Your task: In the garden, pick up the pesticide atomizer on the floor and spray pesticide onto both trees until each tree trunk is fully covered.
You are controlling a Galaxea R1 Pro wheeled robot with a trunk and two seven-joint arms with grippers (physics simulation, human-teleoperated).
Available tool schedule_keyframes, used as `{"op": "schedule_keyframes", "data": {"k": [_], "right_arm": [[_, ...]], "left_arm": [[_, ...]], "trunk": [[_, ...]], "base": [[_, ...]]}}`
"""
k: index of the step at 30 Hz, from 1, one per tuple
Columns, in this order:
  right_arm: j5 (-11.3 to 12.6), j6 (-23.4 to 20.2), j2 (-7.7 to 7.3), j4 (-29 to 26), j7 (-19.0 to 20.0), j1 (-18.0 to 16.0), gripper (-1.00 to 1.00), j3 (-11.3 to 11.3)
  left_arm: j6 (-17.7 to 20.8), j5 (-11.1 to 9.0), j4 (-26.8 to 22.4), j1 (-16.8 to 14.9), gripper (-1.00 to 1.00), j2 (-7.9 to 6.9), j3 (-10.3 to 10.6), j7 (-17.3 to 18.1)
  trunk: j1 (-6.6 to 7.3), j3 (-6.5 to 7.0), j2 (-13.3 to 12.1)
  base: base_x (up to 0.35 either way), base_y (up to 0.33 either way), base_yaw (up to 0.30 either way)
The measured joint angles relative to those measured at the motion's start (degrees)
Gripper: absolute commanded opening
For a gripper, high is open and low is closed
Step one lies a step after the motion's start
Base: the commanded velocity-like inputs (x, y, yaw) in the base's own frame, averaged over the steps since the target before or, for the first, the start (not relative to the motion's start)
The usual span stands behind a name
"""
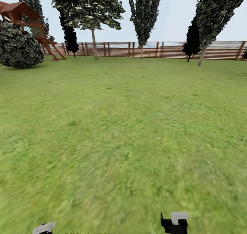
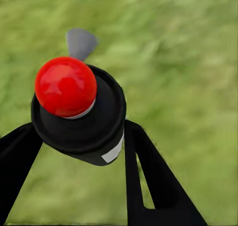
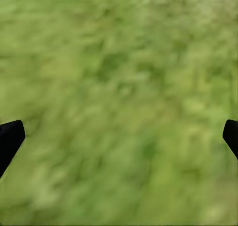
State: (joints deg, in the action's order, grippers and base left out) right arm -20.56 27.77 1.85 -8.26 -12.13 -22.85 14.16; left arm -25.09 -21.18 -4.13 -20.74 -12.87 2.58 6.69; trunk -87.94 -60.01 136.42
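The pesticide atomizer [image 2: 79,112], a black bottle with a white band and a red tip, sits between the two black fingers of my left gripper [image 2: 82,141], which is shut on it above the grass. My right gripper [image 3: 119,134] is open over bare lawn, with only its two fingertips at the picture's edges. In the head view, parts of both arms peek in at the bottom, the left [image 1: 44,228] and the right [image 1: 175,222]. Far off by the fence stand trees with pale trunks, one at the left [image 1: 94,43], one in the middle [image 1: 141,50] and one at the right [image 1: 201,57].
A wide green lawn [image 1: 123,124] stretches ahead to a brown slat fence [image 1: 161,50]. A red-brown play tower [image 1: 24,18] and a round dark bush [image 1: 19,45] stand at the far left. Black cypresses [image 1: 70,38] grow by the fence.
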Motion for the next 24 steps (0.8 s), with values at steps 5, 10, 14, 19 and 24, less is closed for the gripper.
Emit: {"op": "schedule_keyframes", "data": {"k": [5,10,14,19,24], "right_arm": [[0.0,0.0,0.00,0.0,0.0,0.0,1.00,0.0],[0.0,0.0,0.00,0.0,0.0,0.0,1.00,0.0],[0.0,0.0,0.00,0.0,0.0,0.0,1.00,0.0],[0.0,0.0,0.00,0.0,0.0,0.0,1.00,0.0],[0.0,0.0,0.00,0.0,0.0,0.0,1.00,0.0]], "left_arm": [[0.0,-0.6,0.0,0.0,-1.00,0.11,0.1,0.1],[0.0,-0.4,0.0,0.0,-1.00,0.30,0.2,0.2],[0.0,-0.4,0.0,0.0,-1.00,0.30,0.2,0.2],[0.0,-0.4,0.0,0.0,-1.00,0.30,0.2,0.2],[0.0,-0.4,0.0,0.0,-1.00,0.30,0.2,0.2]], "trunk": [[0.00,-0.17,0.0],[0.00,-0.34,0.0],[0.00,-0.47,0.0],[0.00,-0.64,0.0],[0.00,-0.81,0.0]], "base": [[0.000,0.000,0.279],[0.000,0.000,0.279],[0.125,0.000,0.279],[0.323,0.000,0.279],[0.338,0.048,0.279]]}}
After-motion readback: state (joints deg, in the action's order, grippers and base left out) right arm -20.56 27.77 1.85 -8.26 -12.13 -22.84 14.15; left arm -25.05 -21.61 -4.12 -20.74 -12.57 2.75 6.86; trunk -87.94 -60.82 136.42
